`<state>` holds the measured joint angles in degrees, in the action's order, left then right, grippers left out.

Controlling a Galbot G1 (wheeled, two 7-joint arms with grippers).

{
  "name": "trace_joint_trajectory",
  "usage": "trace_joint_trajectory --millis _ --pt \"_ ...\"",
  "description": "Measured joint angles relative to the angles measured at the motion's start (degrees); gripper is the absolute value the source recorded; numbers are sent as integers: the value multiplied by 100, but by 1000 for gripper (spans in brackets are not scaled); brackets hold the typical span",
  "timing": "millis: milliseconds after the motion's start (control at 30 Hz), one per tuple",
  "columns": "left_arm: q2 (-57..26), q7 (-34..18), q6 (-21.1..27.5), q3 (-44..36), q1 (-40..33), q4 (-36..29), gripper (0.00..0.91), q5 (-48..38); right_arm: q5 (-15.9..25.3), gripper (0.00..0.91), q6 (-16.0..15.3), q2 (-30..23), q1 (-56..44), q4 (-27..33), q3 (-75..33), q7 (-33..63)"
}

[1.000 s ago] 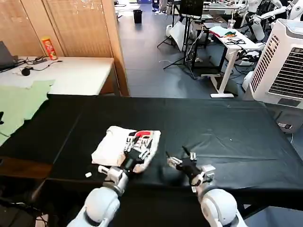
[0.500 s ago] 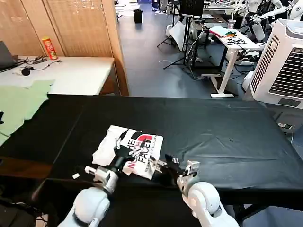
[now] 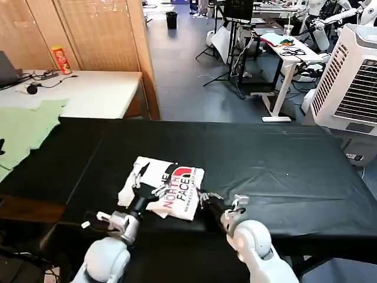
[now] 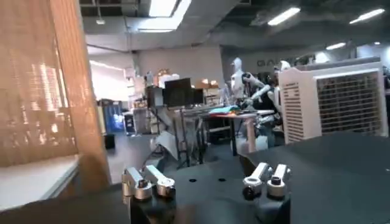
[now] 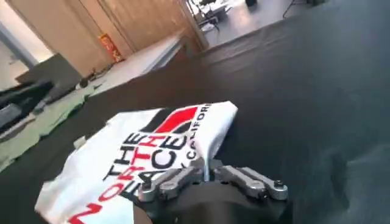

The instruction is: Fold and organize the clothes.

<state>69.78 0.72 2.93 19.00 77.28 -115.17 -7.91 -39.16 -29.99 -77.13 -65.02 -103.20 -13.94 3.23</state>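
T-shirt (image 3: pixel 168 187): folded, near the counter's (image 3: pixel 283 171) front edge.
Left end effector (image 3: pixel 143 190): spread, above its near-left part.
Right end effector (image 3: pixel 203 197): pinching its right edge.
Risk: pulling could undo the fold.

1. The T-shirt (image 3: pixel 168 187) is laid on the near part of the table (image 3: pixel 283 171), left of its middle.
2. The left gripper (image 3: pixel 140 190) is placed above the T-shirt's near left edge.
3. The right gripper (image 3: pixel 203 199) is placed at its near right edge.
4. A second garment (image 3: pixel 23 131) is spread far left, beyond the table.
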Motion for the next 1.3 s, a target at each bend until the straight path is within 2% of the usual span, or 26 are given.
trace_joint_trajectory --millis 200,233,267,433,533,633,767,867,967,1133,1300 --pt "-18 1 -160 211 141 91 878 2 -226 49 -61 296 269 107 -238 -62" --pt "-22 -2 -173 243 165 105 878 2 -284 302 -101 383 296 113 -284 -57" --pt "-22 2 -189 273 188 119 878 14 -351 878 -179 476 300 108 -329 -44" --pt "3 -211 -167 367 289 140 878 83 -389 878 -370 941 139 -143 -524 109" --pt "6 -340 -44 378 382 56 878 -35 -162 878 -227 1106 -95 -454 -652 222" --pt "8 -421 27 356 513 27 878 8 283 878 166 1230 -439 -789 -819 199" --pt "16 -542 -86 305 668 43 878 28 1082 878 895 1274 -954 -1122 -984 98" --pt "-16 -811 122 281 823 -27 878 -64 1745 878 1516 1285 -1379 -1261 -1094 98" --pt "-101 -1117 308 321 1033 -230 878 -442 2134 878 1999 1305 -1876 -1407 -1213 150" --pt "-197 -1308 301 490 1596 -741 878 -598 2601 878 2546 1341 -2749 -1722 -1391 278" --pt "-236 -1465 336 625 2307 -1130 878 -630 2832 878 2812 1383 -3432 -2069 -1453 582"
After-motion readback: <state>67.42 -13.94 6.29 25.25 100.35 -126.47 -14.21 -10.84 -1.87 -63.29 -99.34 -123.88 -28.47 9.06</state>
